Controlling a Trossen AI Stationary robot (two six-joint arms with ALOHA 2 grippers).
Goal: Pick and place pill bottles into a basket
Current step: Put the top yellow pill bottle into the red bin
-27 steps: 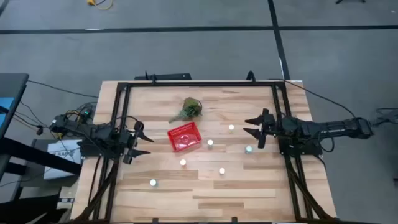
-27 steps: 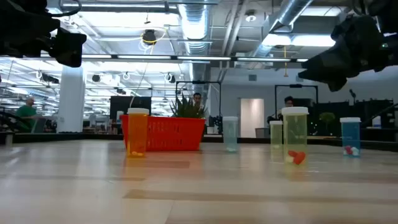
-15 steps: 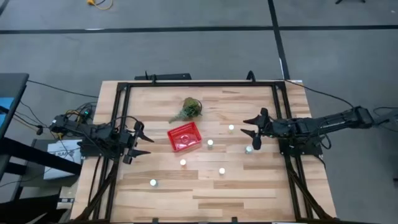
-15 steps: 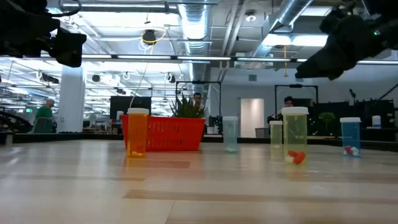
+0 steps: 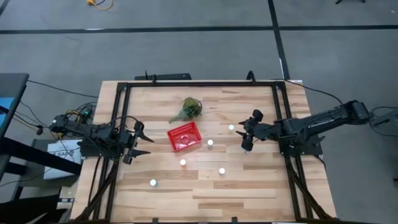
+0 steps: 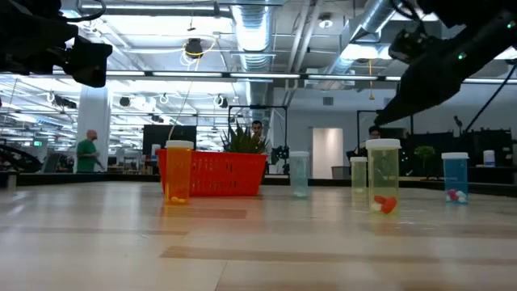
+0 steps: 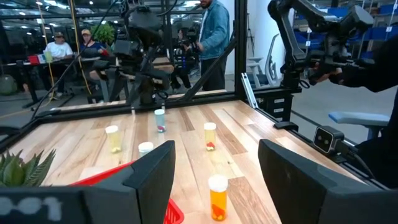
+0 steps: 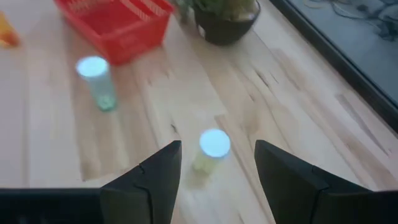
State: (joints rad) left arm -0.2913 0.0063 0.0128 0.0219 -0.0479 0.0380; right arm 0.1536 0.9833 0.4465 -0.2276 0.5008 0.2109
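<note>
The red basket (image 5: 185, 137) stands at the table's middle, with a green leafy clump (image 5: 189, 108) behind it. Pill bottles with white caps stand upright on their bases to its right and near side (image 5: 231, 128) (image 5: 210, 143) (image 5: 183, 162) (image 5: 221, 170) (image 5: 153, 183). My right gripper (image 5: 244, 135) is open above the table, right of the basket. In its wrist view (image 8: 216, 152) one bottle (image 8: 214, 144) stands just ahead between the fingers, untouched. My left gripper (image 5: 140, 140) waits open at the left edge and also shows in its wrist view (image 7: 216, 146).
A black frame (image 5: 199, 83) runs around the table top. The low view shows the basket (image 6: 214, 172) and bottles (image 6: 383, 175) (image 6: 178, 171) standing apart, with bare wood in front of them. People move in the room beyond the table.
My right gripper has moved down a little, still above the table right of the basket. It now covers the bottle that showed just below it before. Its fingers stay open. No bottle has moved.
</note>
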